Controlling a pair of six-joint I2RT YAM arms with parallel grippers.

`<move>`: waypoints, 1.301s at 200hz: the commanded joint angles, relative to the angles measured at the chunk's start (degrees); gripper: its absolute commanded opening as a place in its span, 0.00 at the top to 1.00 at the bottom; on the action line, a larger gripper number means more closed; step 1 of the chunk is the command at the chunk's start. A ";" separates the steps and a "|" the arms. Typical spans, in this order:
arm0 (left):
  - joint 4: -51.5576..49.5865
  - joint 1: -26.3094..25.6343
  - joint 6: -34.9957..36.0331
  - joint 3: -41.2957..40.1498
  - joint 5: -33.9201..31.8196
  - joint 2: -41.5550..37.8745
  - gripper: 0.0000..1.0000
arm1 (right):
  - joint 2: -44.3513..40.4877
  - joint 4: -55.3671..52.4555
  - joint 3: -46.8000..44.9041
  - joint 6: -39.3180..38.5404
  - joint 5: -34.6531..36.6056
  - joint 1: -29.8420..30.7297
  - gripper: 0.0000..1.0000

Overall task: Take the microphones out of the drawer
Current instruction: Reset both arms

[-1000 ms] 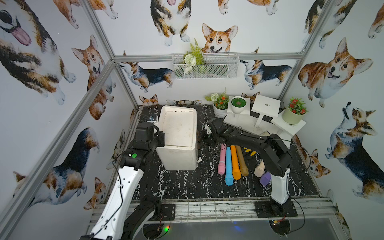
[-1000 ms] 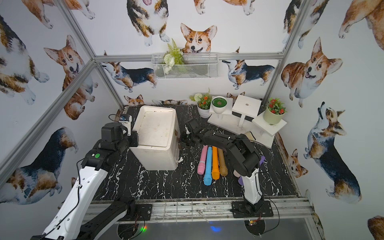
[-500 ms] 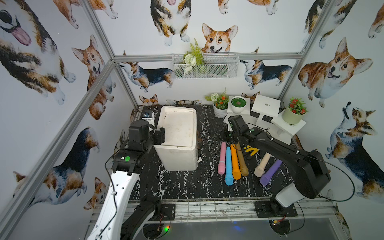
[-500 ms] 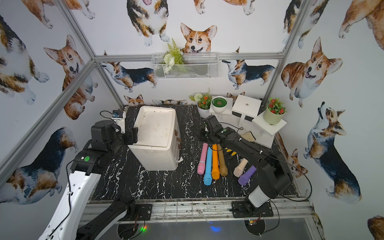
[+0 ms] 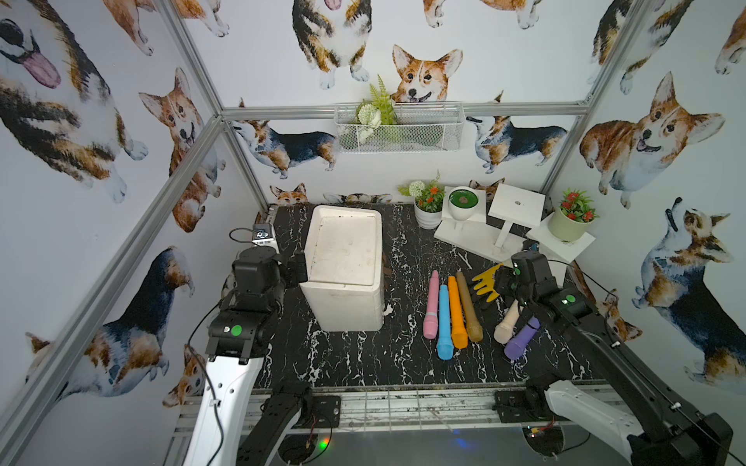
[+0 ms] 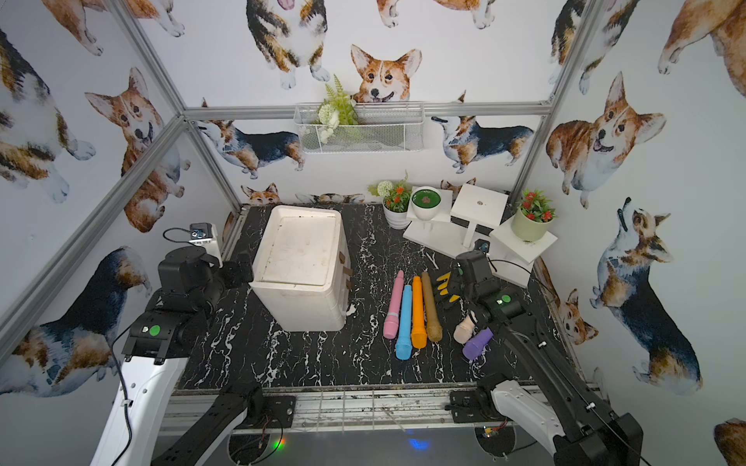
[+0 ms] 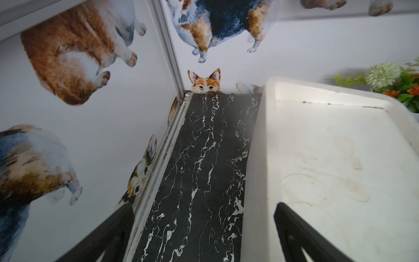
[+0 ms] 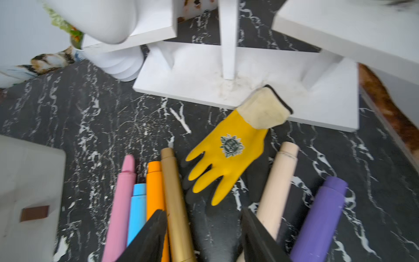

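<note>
I note left fingers point(image 7: 108, 233) wide apart, empty, by the drawer unit point(image 5: 343, 258); right fingers point(image 8: 152, 236) part-open, empty, above the glove point(image 8: 229, 154).

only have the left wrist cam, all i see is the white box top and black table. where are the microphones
Observer: Six microphones lie on the table, on the robot's right of the box: pink, blue, orange and gold side by side, cream and purple a little apart.
Operator: what's the right gripper doing
Observer: The right gripper is open and empty, over the gap between the gold and cream microphones.
Operator: anything else near them
Observer: A yellow glove lies between the handle ends of the gold and cream microphones.
</note>
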 commanded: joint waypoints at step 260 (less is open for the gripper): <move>98.69 0.14 5.12 -45.60 9.38 42.85 0.00 | 30.77 90.68 -30.92 -36.34 6.38 -8.54 0.30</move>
